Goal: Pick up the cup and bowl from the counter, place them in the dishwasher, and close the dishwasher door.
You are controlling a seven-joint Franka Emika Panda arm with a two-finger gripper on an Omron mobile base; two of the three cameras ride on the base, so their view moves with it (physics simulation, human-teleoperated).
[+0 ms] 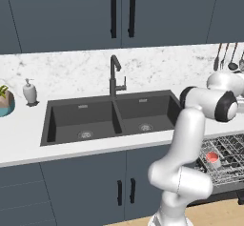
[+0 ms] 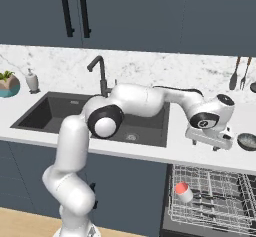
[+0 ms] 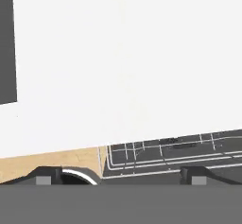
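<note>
Your arm [image 2: 75, 146] stands nearest camera. Cup [image 2: 182, 191] lies in dishwasher [image 2: 210, 201] rack, done. Bowl [image 2: 247, 141] sits on counter [image 2: 175, 151] just right of gripper [image 2: 216, 144]; fingers spread, empty. Step: bowl pickup. Next: shift right over bowl, descend, clamp rim.

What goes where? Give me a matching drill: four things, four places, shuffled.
Things:
1. cup
2. bowl
3. soap dispenser
4. faucet

Places:
A. on the counter, left of the sink
B. behind the sink, at its middle
C. in the dishwasher rack
D. on the counter, right of the gripper

Pairs: 1-C, 2-D, 3-A, 4-B
</note>
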